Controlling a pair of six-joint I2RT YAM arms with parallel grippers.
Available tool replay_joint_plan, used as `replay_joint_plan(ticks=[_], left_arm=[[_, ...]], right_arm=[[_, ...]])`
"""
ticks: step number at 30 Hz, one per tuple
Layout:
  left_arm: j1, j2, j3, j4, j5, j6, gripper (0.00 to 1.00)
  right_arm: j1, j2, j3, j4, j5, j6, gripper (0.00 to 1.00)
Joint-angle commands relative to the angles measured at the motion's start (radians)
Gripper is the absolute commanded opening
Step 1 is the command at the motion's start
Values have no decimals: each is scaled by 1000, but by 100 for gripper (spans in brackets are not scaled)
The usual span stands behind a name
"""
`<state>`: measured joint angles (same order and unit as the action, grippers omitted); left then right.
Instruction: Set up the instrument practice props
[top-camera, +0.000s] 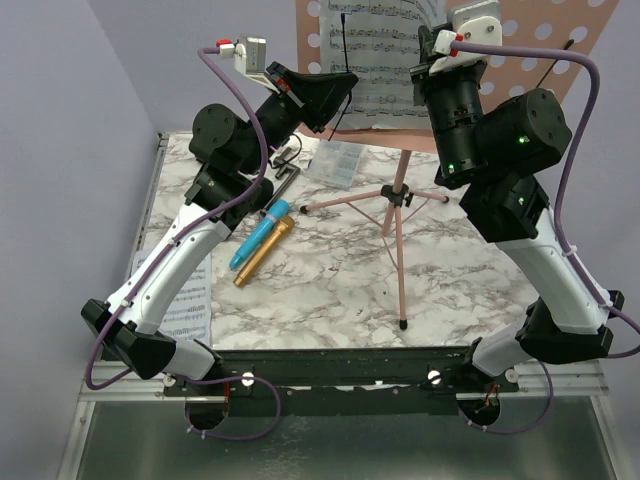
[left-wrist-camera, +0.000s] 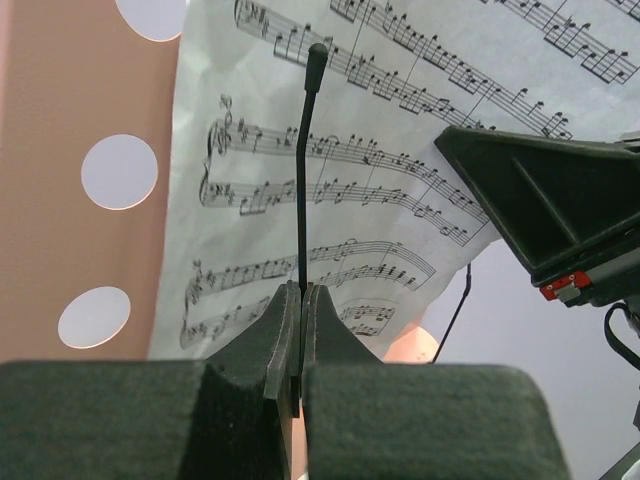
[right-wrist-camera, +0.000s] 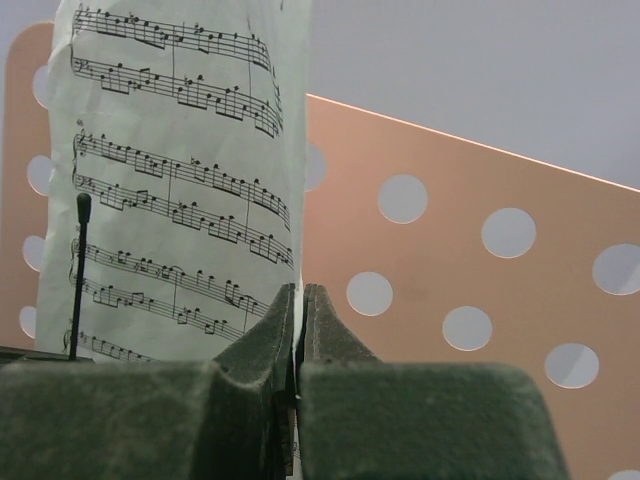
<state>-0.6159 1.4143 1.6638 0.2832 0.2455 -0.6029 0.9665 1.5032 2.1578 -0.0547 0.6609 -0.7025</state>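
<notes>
Lilac walls enclose a marble-patterned worktop (top-camera: 450, 290). At its far edge stands the pink perforated music rack (right-wrist-camera: 455, 170) on rose-gold tripod legs (top-camera: 398, 230). The overhead view cuts off the rack's top, and both arms cover much of its face. One white music page (top-camera: 385, 60) rests against the rack.

The left jaws are fully closed on a thin black wire (left-wrist-camera: 302, 170) that stands upright across that page, the fingers (left-wrist-camera: 280, 335) meeting around it. The right jaws are likewise pressed together. The page's right edge runs down into the seam between their pads (right-wrist-camera: 325, 330), and the contact itself is hidden.

A second music page (top-camera: 190, 305) lies at the worktop's left edge, half covered by the left arm (top-camera: 180, 260). The blue microphone (top-camera: 258, 235) and gold microphone (top-camera: 266, 252) lie side by side, touching, left of centre. A clear plastic box (top-camera: 335, 160) sits near the far edge. The dark rods (top-camera: 287, 165) beside it are too obscured by the left arm to identify.
</notes>
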Motion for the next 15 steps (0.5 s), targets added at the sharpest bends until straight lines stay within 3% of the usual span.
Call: replay_joint_plan(ticks=[1,15], left_arm=[[-7,-44,-6,48,33,23,0],[-7,-42,-10,59,37,22,0]], right_arm=[[-5,12,38,8,-62,70,0],[-6,40,27,5,-146,135,0]])
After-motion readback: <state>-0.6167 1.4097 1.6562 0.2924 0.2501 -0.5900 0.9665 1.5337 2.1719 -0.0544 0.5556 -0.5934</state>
